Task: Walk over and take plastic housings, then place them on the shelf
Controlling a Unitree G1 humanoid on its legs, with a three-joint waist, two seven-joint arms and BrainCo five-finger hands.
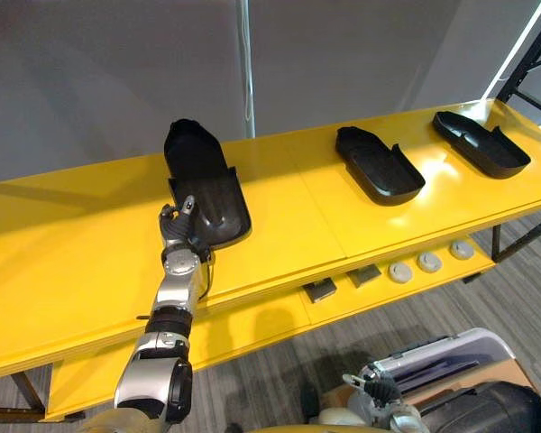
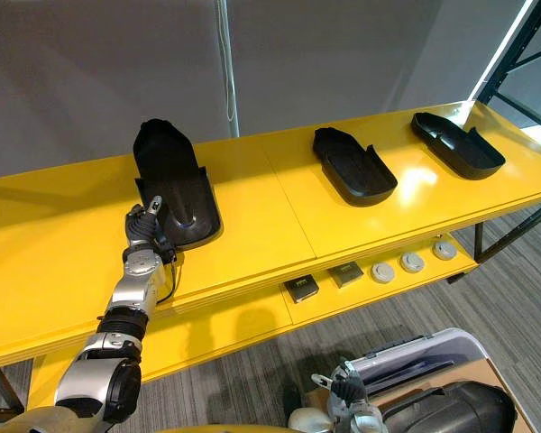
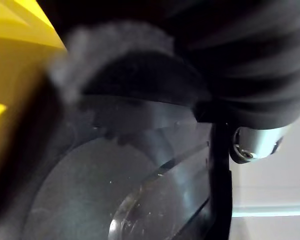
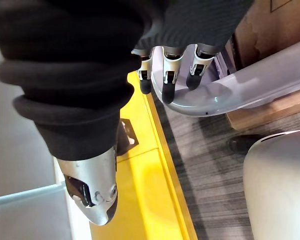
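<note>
Left eye view, shelf: the yellow shelf top carries three black plastic housings in a row from its left half to its right end.
Left eye view, placed: the middle housing and the right housing lie free on the right half, apart from each other. I judge both done.
Left eye view, in hand: the left housing sits left of the middle, its near end close to the front edge. The left hand is against that near end; I cannot tell whether it clamps the housing or only rests on it.
Right eye view, below: the right hand hangs low, under the front edge, beside a pale bin. A dark shell in the bin is probably another housing.
Right eye view, lower shelf: the lower shelf holds grey blocks and round discs near its front edge.
Left wrist view: the left housing's glossy inside shows very close; the hand's grip cannot be read.
Right wrist view: the fingers hang loosely straight with nothing in them, above the bin's rim.
Progress: two housings look set and a third is at the point of being set or let go. More seem left in the bin.
Room: there is bare yellow toward the left end and between the left and middle housings. The front edge is the tight side.
</note>
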